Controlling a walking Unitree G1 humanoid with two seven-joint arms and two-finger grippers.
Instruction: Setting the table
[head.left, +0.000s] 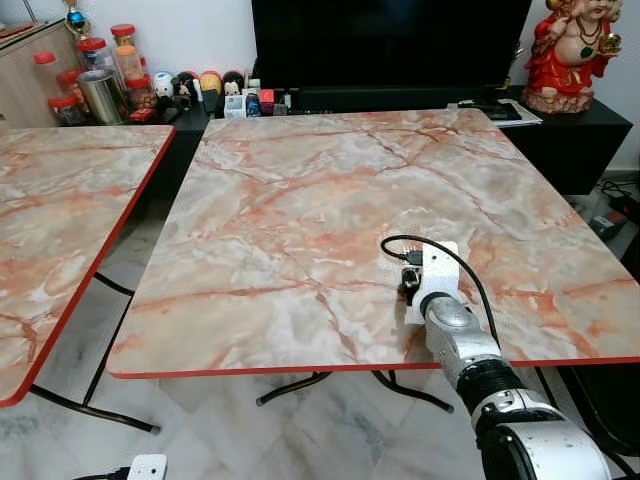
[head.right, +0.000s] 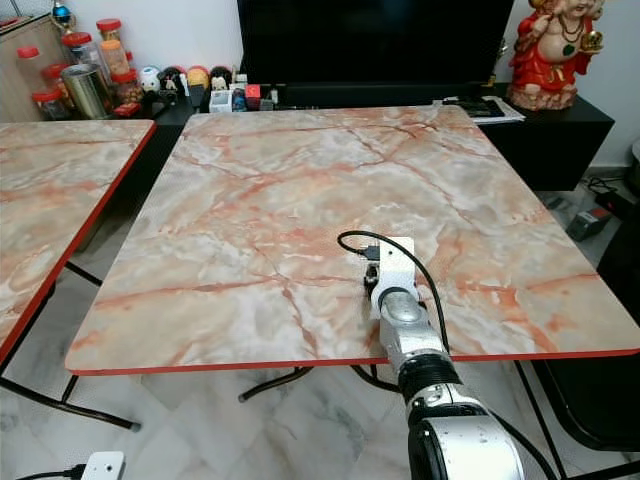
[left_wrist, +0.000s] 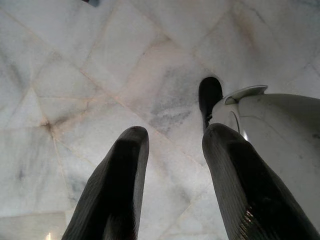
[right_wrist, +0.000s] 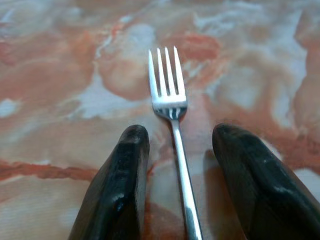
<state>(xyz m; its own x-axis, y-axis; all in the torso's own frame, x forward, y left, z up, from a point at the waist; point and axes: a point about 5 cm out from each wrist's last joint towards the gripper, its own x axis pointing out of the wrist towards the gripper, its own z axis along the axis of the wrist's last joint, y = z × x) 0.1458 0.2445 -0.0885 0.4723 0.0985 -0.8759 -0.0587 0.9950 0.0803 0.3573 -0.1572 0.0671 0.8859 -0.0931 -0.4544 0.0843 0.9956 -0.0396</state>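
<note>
A silver fork lies flat on the marbled table, tines pointing away from my wrist. My right gripper is open and low over the table near its front edge, one black finger on each side of the fork's handle and apart from it. In the eye views the right arm reaches over the front edge, and its white wrist mount hides the fork. My left gripper hangs open over the pale floor tiles, holding nothing.
A second marbled table stands at the left, with a gap of floor between the two. Behind the table sits a low black cabinet with a dark TV, jars and a red statue. My left arm's white wrist mount shows above the floor.
</note>
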